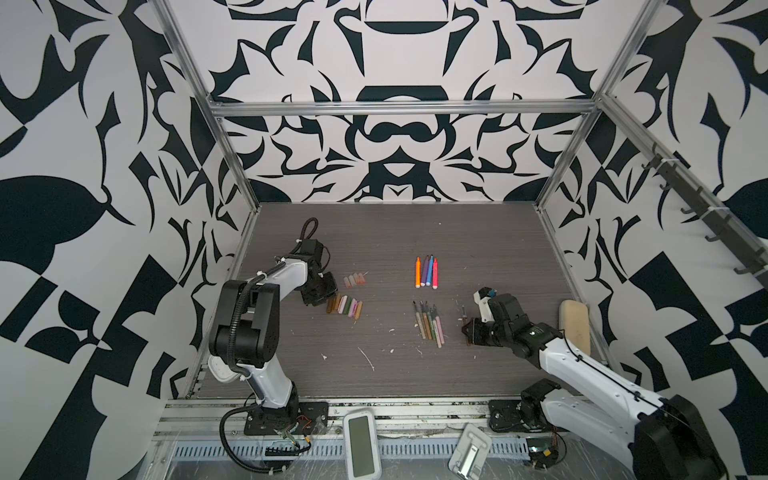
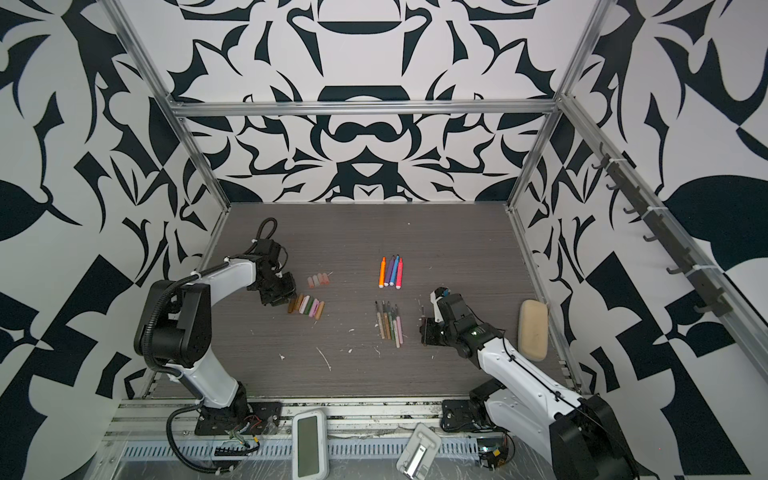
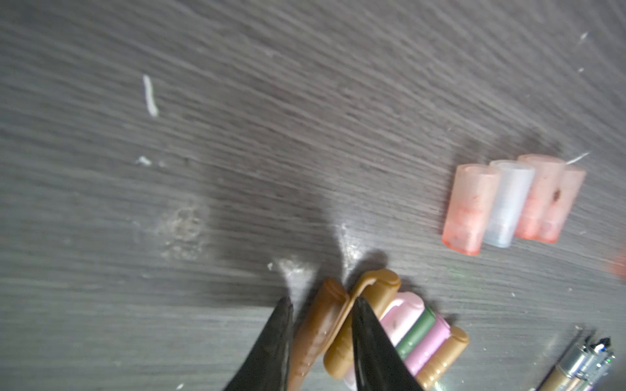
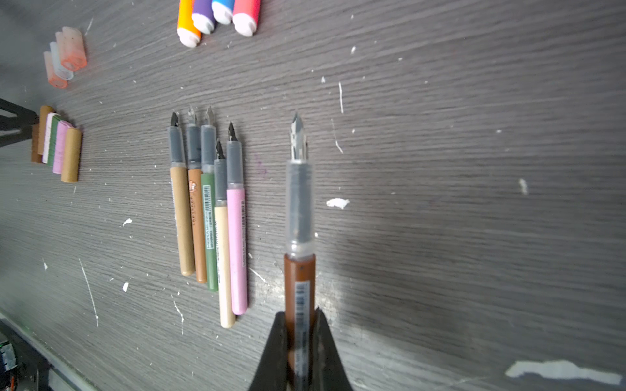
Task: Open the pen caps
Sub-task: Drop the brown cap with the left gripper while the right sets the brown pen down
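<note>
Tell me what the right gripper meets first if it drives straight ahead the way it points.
The brown pen it holds leads the right gripper, so the nib would likely meet bare table first. The bright markers lie to one side of that line, though depth is hard to judge.

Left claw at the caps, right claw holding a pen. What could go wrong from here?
The left claw straddles the dark brown cap with a finger close by the tan cap's clip; pulling away could snag it and scatter the cap row.
The right claw grips the brown pen by its barrel, nib bare; setting it down could jab the nib or nudge the uncapped pens.
</note>
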You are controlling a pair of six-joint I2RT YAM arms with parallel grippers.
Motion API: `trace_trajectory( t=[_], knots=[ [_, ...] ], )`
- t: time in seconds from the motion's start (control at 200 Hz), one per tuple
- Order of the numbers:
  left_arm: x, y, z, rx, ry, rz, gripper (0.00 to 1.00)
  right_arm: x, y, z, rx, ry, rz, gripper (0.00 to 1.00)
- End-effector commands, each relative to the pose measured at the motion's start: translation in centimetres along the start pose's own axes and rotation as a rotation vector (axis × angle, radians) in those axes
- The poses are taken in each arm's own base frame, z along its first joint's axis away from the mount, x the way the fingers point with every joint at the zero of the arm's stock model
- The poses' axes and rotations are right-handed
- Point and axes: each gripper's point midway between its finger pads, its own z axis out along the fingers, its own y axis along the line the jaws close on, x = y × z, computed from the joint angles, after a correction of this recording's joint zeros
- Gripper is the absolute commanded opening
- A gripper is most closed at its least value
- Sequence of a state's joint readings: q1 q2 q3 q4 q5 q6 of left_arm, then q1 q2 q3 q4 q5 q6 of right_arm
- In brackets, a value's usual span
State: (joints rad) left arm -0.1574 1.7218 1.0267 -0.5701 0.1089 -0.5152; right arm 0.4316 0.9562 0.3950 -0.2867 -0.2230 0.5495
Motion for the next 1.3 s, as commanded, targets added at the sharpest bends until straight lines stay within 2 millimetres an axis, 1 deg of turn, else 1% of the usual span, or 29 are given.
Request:
trace_trajectory(
  t=[0.0, 0.11, 0.445, 0.545, 0.61, 0.67, 0.75, 0.85, 0.94, 0.97, 0.98, 0.99, 1.0, 1.06, 1.105, 1.145, 1.295],
  knots=[
    [-0.1, -0.5, -0.9, 0.023, 0.0, 0.002, 0.34, -0.6, 0.1, -0.2, -0.006, -0.03, -0.013, 0.0],
    [-0.1, -1.3, -0.9, 0.064, 0.003, -0.008, 0.35, -0.6, 0.1, -0.2, -0.006, -0.03, -0.013, 0.0],
    [-0.1, -1.7, -0.9, 0.085, 0.01, -0.018, 0.35, -0.6, 0.2, -0.2, -0.008, -0.028, -0.013, 0.0],
    [-0.1, -1.5, -1.5, 0.07, 0.001, -0.015, 0.35, -0.4, 0.5, 0.0, -0.029, -0.016, -0.02, 0.0],
    [-0.4, -1.5, -2.3, 0.061, -0.02, -0.014, 0.35, -0.1, 1.1, 0.3, -0.06, 0.01, -0.03, 0.0],
    [-0.6, -1.8, -3.7, 0.073, -0.05, -0.02, 0.35, 0.2, 1.4, 0.6, -0.079, 0.037, -0.032, 0.0],
    [-1.1, -3.0, -6.4, 0.123, -0.104, -0.021, 0.35, 0.3, 1.8, 1.0, -0.097, 0.069, -0.036, 0.0],
    [-1.3, -4.7, -11.2, 0.202, -0.183, 0.013, 0.35, 0.3, 2.0, 1.7, -0.103, 0.103, -0.039, 0.0],
    [-0.7, -6.2, -15.6, 0.286, -0.251, 0.082, 0.36, 0.2, 2.3, 2.3, -0.109, 0.128, -0.039, 0.0],
    [-0.4, -6.2, -16.8, 0.291, -0.278, 0.099, 0.36, 0.2, 2.4, 2.6, -0.111, 0.138, -0.038, 0.0],
    [-0.4, -6.1, -16.9, 0.286, -0.281, 0.103, 0.36, 0.2, 2.3, 2.7, -0.11, 0.141, -0.038, 0.0],
    [-0.2, -6.1, -17.9, 0.294, -0.307, 0.113, 0.36, 0.2, 2.4, 2.7, -0.112, 0.143, -0.037, 0.0],
    [0.0, -6.0, -18.4, 0.294, -0.318, 0.119, 0.36, 0.1, 2.4, 2.8, -0.113, 0.144, -0.039, 0.0],
    [0.9, -5.5, -20.2, 0.288, -0.365, 0.158, 0.36, -0.1, 2.5, 3.2, -0.111, 0.154, -0.037, 0.01],
    [2.0, -4.8, -20.8, 0.274, -0.365, 0.185, 0.36, -0.2, 2.5, 3.5, -0.109, 0.159, -0.036, 0.01],
    [2.8, -4.3, -20.9, 0.268, -0.372, 0.199, 0.41, -0.3, 2.5, 3.7, -0.107, 0.167, -0.034, 0.01],
    [4.9, -2.1, -19.3, 0.21, -0.335, 0.201, 0.39, -0.1, 2.5, 4.8, -0.107, 0.203, -0.015, 0.02]
  ],
)
